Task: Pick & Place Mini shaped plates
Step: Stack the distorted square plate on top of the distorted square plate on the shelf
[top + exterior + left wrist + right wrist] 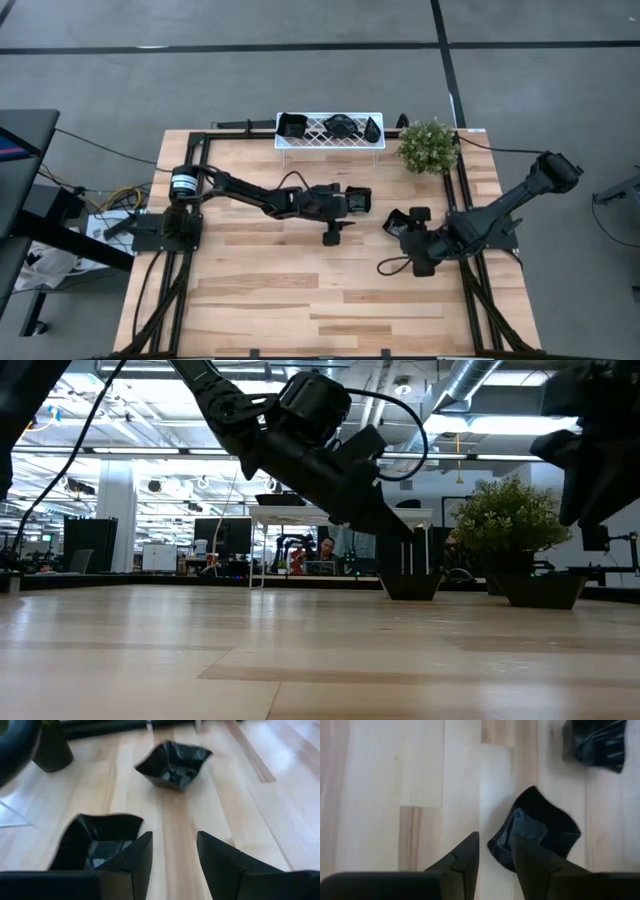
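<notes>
Two small glossy black plates lie on the wooden table. One square plate (95, 840) rests on its base just beside one finger of my left gripper (175, 850), which is open near the table's middle with bare wood between its fingers. A second plate (173, 764) lies farther toward the right. My right gripper (495, 836) hangs mostly shut above this second plate (545, 827), whose edge shows between and under its fingers. In the low view this gripper (590, 490) is well above the table. My left gripper has one finger (135, 855) standing at the square plate's near rim (120, 847), coming in slanting down from the table's left. I cannot tell whether the finger touches the rim. The plate sits flat on the table.
A white lattice rack (300, 140) at the far edge holds three black plates. A green potted plant (428, 145) stands to its right. Black frame rails (465, 200) border the table.
</notes>
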